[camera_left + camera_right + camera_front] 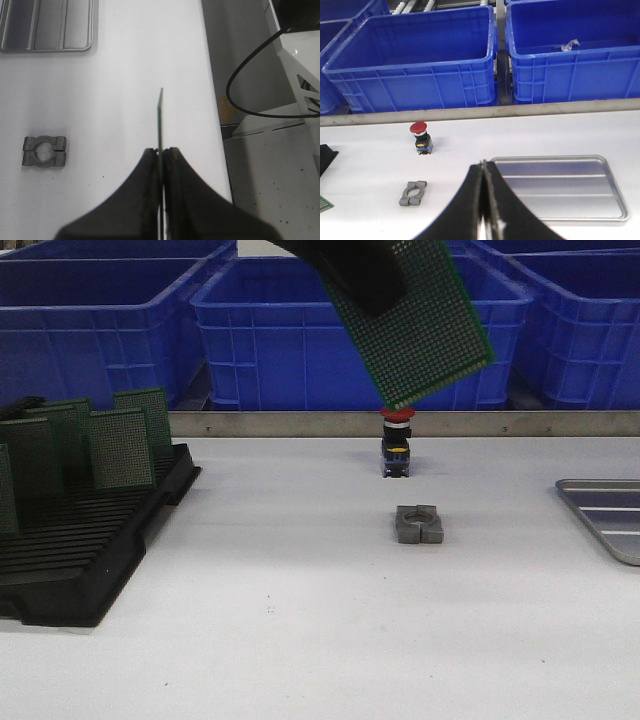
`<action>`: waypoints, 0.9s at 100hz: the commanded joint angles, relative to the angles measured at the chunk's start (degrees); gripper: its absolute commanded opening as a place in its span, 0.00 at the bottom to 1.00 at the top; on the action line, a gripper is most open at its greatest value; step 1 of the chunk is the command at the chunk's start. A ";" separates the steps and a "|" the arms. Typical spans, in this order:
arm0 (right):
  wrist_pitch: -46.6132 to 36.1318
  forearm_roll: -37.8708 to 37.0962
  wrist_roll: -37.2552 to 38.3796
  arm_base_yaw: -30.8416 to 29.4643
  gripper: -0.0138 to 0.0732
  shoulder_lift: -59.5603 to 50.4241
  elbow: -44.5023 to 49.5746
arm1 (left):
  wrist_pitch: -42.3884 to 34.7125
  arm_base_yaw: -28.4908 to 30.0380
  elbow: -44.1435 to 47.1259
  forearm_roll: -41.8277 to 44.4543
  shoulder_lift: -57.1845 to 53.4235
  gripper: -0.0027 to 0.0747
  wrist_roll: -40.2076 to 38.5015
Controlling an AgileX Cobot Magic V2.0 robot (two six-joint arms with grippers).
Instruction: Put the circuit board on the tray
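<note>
A green perforated circuit board [425, 330] hangs tilted high above the middle of the table, with my left gripper [375, 290] shut on its upper part. The left wrist view shows the board [160, 117] edge-on, pinched between the black fingers [147, 170]. The silver ribbed tray [610, 515] lies flat at the table's right edge, apart from the board; it also shows as the tray [45, 25] and the tray [560, 187]. My right gripper [483, 165] is held high in front of the tray, shut with nothing between its fingers.
A black slotted rack [90, 540] at the left holds several upright green boards [120, 445]. A grey metal clamp [418, 524] and a red-capped push button [397, 445] sit mid-table. Blue crates [300, 330] line the back beyond the table rail.
</note>
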 commanded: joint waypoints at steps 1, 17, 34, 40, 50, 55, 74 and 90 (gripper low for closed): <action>-2.05 0.69 0.16 0.00 0.27 1.11 -1.86 | 2.20 -0.46 -1.82 -3.71 -2.40 0.01 -0.64; -1.40 0.93 0.16 0.00 0.57 1.11 -1.86 | 2.20 -0.46 -1.82 -3.71 -2.40 0.01 -0.64; -2.44 2.62 -0.05 0.00 0.63 1.51 -1.86 | 2.20 -0.46 -1.82 -3.71 -2.40 0.01 -0.64; -2.37 3.82 -1.99 0.00 0.63 2.53 -1.86 | 2.20 -0.46 -1.82 -3.71 -2.40 0.01 -0.64; -1.82 8.31 -8.27 0.00 0.63 6.03 -2.15 | 2.20 -0.46 -1.82 -3.71 -2.40 0.01 -0.64; -1.69 12.18 -13.02 0.00 0.63 8.46 -2.40 | 2.20 -0.46 -1.82 -3.71 -2.40 0.01 -0.64; 2.21 32.80 -40.56 0.00 0.63 19.76 -4.66 | 2.20 -0.46 -1.82 -3.71 -2.40 0.01 -0.64; 8.11 47.98 -62.95 0.00 0.63 29.11 -7.22 | 2.20 -0.46 -1.82 -3.71 -2.40 0.01 -0.64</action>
